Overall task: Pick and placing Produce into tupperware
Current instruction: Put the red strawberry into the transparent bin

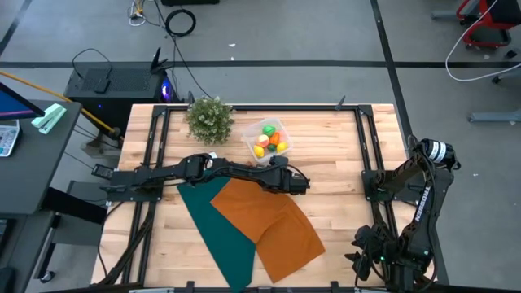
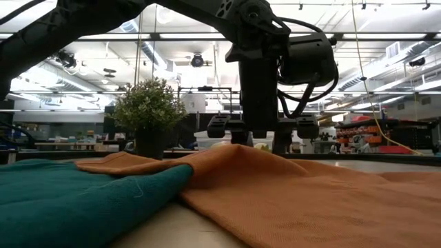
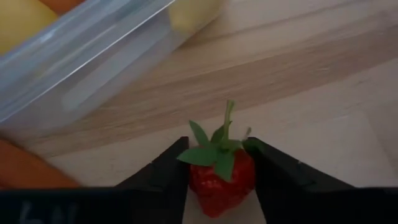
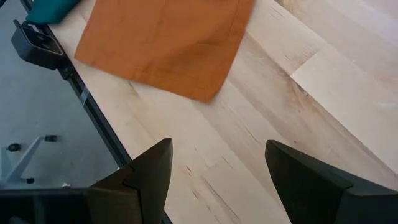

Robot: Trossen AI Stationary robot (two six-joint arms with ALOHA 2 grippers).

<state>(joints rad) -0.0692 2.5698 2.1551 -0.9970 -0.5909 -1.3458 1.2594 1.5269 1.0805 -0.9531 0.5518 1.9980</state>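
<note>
My left gripper (image 1: 303, 185) reaches over the table's middle, just near of the tupperware (image 1: 268, 140), and is shut on a red toy strawberry (image 3: 221, 180) with a green leaf cap. The tupperware is a clear box resting flat on the wood, holding yellow, green and orange produce (image 1: 269, 138). Its wall (image 3: 81, 68) shows close ahead in the left wrist view. In the low view the left gripper (image 2: 258, 141) stands behind the orange cloth. My right gripper (image 4: 217, 180) is open, parked over the table's near right corner. My left gripper pinches the strawberry's red body (image 3: 214, 190) between its two fingers (image 3: 166, 180), one on each flank. The green leaf cap (image 3: 214, 149) and stalk stick out past the fingertips toward the tupperware. Whether the berry touches the table I cannot tell.
An orange cloth (image 1: 273, 221) lies partly over a green cloth (image 1: 216, 228) on the table's near middle. A bushy potted plant (image 1: 210, 120) stands left of the tupperware. Black frame rails (image 1: 370, 155) run along the table's sides. Bare wood (image 1: 342, 146) lies right of the tupperware.
</note>
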